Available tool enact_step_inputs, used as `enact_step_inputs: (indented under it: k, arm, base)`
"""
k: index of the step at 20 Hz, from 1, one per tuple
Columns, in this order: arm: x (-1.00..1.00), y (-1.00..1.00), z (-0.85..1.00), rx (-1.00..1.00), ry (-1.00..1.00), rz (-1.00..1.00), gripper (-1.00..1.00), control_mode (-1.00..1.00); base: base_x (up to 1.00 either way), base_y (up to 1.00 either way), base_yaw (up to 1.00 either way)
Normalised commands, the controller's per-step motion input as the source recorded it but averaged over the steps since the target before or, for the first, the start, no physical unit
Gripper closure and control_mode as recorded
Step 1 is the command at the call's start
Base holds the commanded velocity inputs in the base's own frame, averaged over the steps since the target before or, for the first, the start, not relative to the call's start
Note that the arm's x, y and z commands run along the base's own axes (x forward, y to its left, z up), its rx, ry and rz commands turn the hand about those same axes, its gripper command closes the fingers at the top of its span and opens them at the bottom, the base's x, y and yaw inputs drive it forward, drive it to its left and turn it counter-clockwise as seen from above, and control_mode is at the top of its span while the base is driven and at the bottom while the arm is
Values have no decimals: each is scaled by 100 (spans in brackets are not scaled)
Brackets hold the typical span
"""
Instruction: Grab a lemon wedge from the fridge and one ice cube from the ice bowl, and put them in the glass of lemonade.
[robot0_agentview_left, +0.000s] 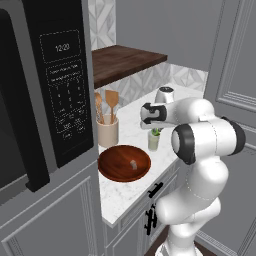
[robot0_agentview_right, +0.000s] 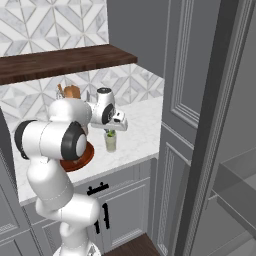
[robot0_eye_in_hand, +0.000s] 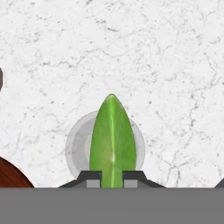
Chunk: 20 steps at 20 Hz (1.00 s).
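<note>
**Lemon wedge poised over the glass; ice cube not yet fetched**

The pincer (robot0_eye_in_hand: 112, 175) is clenched on the lemon wedge (robot0_eye_in_hand: 112, 138), a smooth green sliver with a pointed tip and a pale line down its middle. In the hand view it hangs directly above the round mouth of the glass of lemonade (robot0_eye_in_hand: 78, 144), a small clear tumbler standing on the counter (robot0_eye_in_hand: 166, 65) not far from its front edge. By my reading the first half is nearly done: the wedge has been brought from the fridge, and only the drop is left.

The ice cube (robot0_agentview_left: 133, 163) (a tiny pale translucent block) lies in the ice bowl (robot0_agentview_left: 112, 170), a wide, shallow, glossy reddish-brown wooden dish just beside the glass, nearer the counter's front edge. That pick and drop remain.

The counter is white, grey-veined marble. A beige crock (robot0_agentview_left: 107, 134) with wooden spatulas stands behind the bowl, toward the back edge.
</note>
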Motion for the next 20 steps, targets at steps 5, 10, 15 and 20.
enact_step_inputs:
  k: [5,10,15,20]
  arm:
    - [-1,0,-5,0,0,1,100,-100]
    - [0,0,0,0,0,0,-100,-100]
    - [0,0,0,0,0,0,-100,-100]
    - [0,0,0,0,0,0,-100,-100]
  base:
    - [0,0,0]
    - [0,0,0]
    - [0,0,0]
    - [0,0,0]
